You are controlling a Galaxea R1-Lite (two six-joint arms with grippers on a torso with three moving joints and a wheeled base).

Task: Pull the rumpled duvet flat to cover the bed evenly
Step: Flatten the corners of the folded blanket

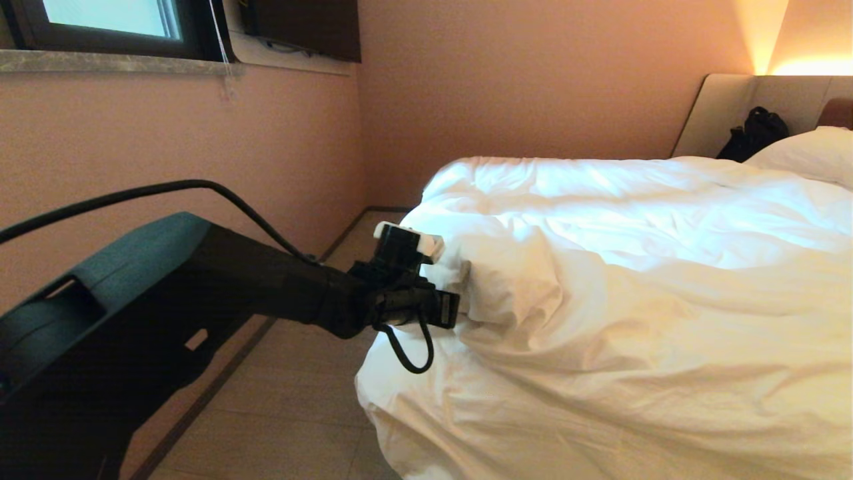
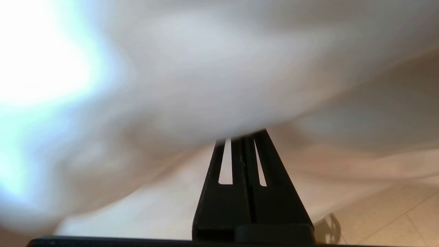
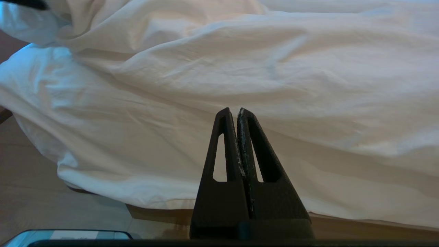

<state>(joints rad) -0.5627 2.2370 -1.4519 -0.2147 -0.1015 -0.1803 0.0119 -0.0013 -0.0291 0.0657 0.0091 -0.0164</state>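
Our left gripper (image 1: 460,287) is clamped on a bunched fold of the duvet (image 1: 633,280) at the bed's (image 1: 733,107) near corner. We judge it soft, bulky and draggy, best held by its edge. Our right gripper (image 3: 233,111) idles, fingers together.

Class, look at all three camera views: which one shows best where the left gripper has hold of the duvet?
The head view: the left gripper pinches a fold at the corner of the duvet. The left wrist view shows only shut fingers vanishing under blurred cloth. The right wrist view shows duvet, not that grip.
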